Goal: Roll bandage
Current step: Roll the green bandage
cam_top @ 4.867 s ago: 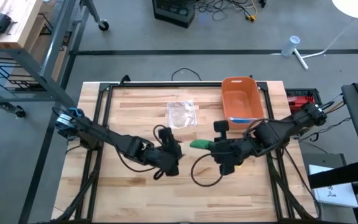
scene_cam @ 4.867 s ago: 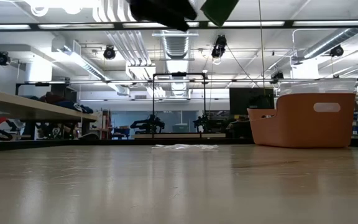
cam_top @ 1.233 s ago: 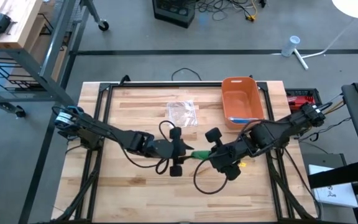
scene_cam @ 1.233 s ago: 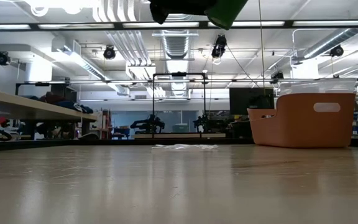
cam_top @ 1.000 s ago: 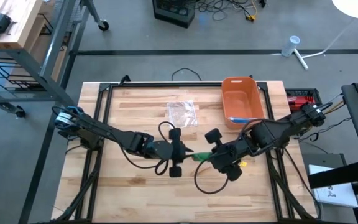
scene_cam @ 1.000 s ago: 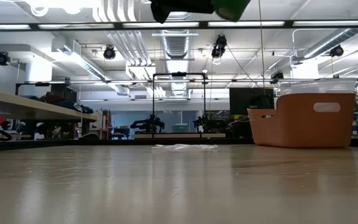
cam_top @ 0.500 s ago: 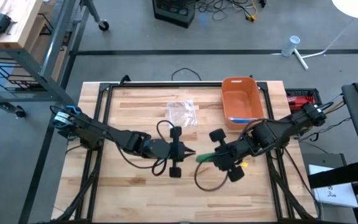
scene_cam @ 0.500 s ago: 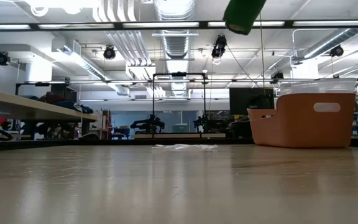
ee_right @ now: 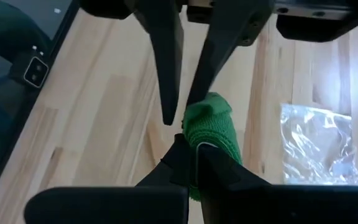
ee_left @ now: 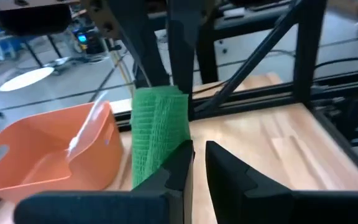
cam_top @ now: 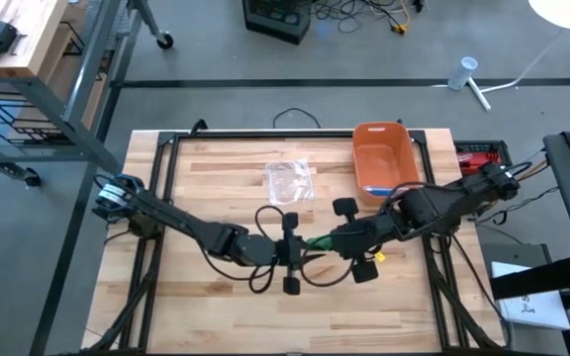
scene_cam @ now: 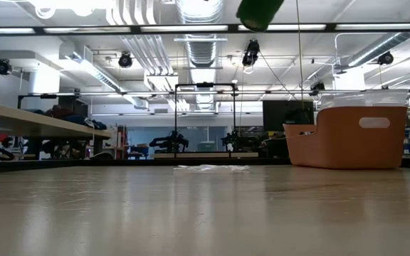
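The right pincer (ee_right: 191, 163) is closed on the green bandage (ee_right: 211, 134); its two fingers pinch one end of the cloth, so the bandage hangs in the air and does not touch the table (cam_top: 216, 307). The left pincer (ee_left: 199, 163) stands just beside the other end of the bandage (ee_left: 157, 134), with its fingers almost together. One finger seems to touch the green cloth, but I cannot tell if it really holds it. In my judgement the two arms meet like this so that one keeps the bandage steady while the other turns or wraps the loose part.

In the high view the bandage (cam_top: 317, 243) is in front of the orange bin (cam_top: 384, 158), between the left pincer (cam_top: 299, 248) and the right pincer (cam_top: 336, 240), over the middle of the table. The clear plastic bag (cam_top: 290, 179) lies beside the bin, well apart from the bandage. In front of the bandage the wood is bare to the table's near edge, so there is room to lower it. Because the two pincers are very near each other, the wrists have little room to turn without touching.
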Tool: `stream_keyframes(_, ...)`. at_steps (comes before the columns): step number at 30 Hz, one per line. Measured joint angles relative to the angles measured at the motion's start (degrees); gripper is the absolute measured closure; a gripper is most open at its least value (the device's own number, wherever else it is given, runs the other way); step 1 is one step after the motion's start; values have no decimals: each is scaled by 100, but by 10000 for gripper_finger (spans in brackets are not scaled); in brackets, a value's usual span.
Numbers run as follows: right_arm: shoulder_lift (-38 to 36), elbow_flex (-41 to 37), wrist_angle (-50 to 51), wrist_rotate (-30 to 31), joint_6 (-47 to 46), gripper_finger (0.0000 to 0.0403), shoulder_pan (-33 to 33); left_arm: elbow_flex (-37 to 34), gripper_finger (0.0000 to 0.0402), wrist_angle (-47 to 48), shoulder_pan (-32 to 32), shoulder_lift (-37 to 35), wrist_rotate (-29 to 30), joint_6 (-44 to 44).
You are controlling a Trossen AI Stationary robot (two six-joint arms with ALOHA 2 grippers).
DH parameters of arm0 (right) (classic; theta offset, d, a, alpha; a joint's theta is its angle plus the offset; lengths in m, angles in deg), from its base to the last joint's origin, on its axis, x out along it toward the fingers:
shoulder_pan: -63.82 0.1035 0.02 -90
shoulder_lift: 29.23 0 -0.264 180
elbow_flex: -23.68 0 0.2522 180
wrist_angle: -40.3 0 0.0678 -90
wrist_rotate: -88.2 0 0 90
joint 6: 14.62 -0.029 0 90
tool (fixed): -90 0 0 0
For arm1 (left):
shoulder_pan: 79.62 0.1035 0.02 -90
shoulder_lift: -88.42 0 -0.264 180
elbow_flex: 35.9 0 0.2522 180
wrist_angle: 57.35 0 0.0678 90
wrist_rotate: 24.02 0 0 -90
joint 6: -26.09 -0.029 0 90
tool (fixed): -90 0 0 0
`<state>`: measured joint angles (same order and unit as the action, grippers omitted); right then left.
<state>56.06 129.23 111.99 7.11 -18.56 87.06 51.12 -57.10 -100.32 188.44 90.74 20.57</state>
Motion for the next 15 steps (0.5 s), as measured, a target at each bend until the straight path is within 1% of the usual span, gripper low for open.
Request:
stream_keyframes(3, 31, 0, 5, -43, -5, 400, 1, 0, 365, -54, 10, 14, 80, -126)
stream_keyframes(6, 31, 4, 115, -96, 99, 400, 3, -7, 365, -193, 14, 9, 83, -432)
stream_keyframes(10, 31, 7, 125, -241, 566, 400, 59, 9, 365, -377, 44, -21, -224, -552)
stream_keyframes(15, 35, 7, 109, -264, 1356, 400, 121, 20, 365, -452, 67, -28, -270, -474)
